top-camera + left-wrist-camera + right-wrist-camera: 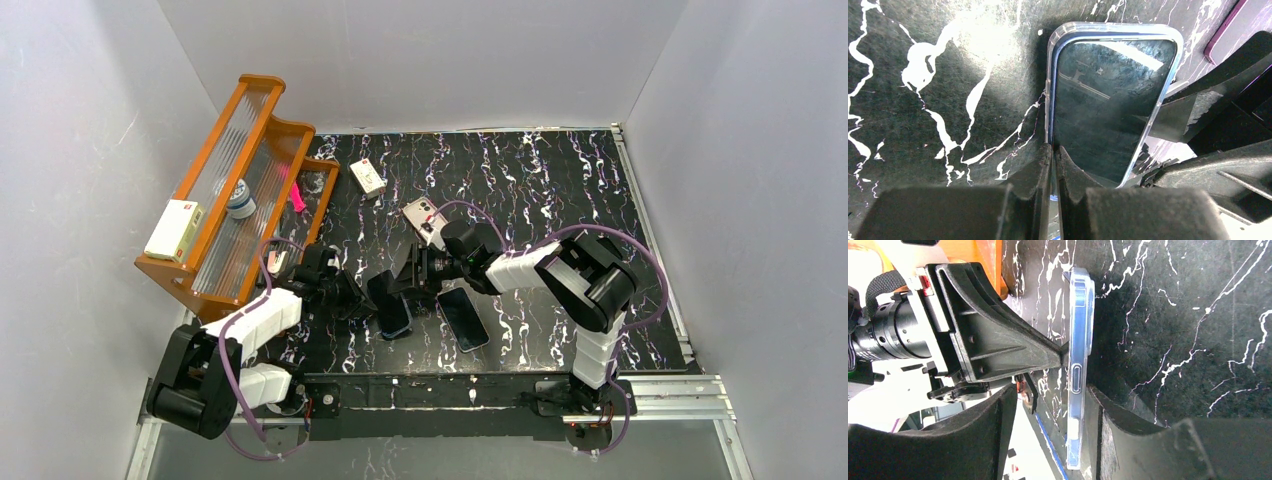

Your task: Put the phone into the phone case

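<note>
Between my two grippers lies the phone point(1108, 100), dark screen showing inside the rim of the clear phone case point(1113, 29). Its near end is hidden behind my left fingers, so I cannot tell whether it is fully seated there. The left gripper point(1053, 152) has its fingers drawn in to a thin slit, and the case's long wall runs straight into that slit, pinched. The right gripper point(1050, 400) is spread wide around the case; one finger touches it and the other stands apart. Just outside the right fingers a second dark phone point(463, 318) lies flat on the marbled table point(560, 180). Farther beyond them are a phone in a pale case point(424, 220) and a small white box point(367, 177). The wooden shelf point(215, 180) crowds the left arm from behind, carrying a white carton point(173, 230) and a small jar point(240, 198). The overhead view shows the two grippers on either side of the case, hiding every contact. The left wrist view gives the screen and the rim, with a right finger along the case's far side. The right wrist view shows the case edge-on, with its side button and the left fingertips meeting its edge.
</note>
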### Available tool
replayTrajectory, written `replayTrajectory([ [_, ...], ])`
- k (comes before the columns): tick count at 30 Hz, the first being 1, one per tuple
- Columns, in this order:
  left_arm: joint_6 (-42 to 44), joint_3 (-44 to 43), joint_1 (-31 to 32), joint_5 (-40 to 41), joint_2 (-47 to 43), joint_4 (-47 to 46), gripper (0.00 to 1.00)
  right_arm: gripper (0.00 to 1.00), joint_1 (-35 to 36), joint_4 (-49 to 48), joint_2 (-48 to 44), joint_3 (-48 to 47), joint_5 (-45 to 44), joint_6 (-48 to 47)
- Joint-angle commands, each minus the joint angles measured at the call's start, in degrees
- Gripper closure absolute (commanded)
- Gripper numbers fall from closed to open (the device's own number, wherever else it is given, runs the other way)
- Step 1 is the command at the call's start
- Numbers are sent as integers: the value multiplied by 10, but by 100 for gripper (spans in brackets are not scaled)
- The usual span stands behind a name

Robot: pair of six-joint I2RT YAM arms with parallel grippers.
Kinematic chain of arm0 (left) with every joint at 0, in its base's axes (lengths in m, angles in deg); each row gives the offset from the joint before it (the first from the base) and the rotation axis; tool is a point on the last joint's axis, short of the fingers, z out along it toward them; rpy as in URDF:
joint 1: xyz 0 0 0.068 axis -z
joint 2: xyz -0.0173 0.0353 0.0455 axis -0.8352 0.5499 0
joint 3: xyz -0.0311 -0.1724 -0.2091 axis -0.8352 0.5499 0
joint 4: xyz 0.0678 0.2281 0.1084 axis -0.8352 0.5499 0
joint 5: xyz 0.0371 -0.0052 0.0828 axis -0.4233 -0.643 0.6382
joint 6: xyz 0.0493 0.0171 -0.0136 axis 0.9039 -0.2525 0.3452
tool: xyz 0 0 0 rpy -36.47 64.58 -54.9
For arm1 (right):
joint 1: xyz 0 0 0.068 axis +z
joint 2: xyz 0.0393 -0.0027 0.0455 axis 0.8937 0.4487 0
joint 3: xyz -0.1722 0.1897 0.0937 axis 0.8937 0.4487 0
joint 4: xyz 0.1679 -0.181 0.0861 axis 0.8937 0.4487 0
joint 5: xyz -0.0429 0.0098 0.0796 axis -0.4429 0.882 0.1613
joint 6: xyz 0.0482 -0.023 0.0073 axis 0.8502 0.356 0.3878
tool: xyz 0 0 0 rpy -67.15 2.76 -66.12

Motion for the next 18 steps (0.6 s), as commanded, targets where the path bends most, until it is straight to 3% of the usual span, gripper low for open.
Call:
replayTrajectory([
  [1, 9, 12, 7, 5, 1, 39, 94, 42, 16, -18, 12, -10, 24, 3],
  [9, 8, 4, 7, 1, -12, 37, 93, 56, 15, 4, 29, -24, 21, -11],
  [16, 10, -20, 7, -5, -44, 51, 86, 94, 8, 12, 15, -25, 18, -19],
  [18, 15, -41, 7, -5, -59, 66, 82, 99, -1, 3, 6, -18, 31, -13],
])
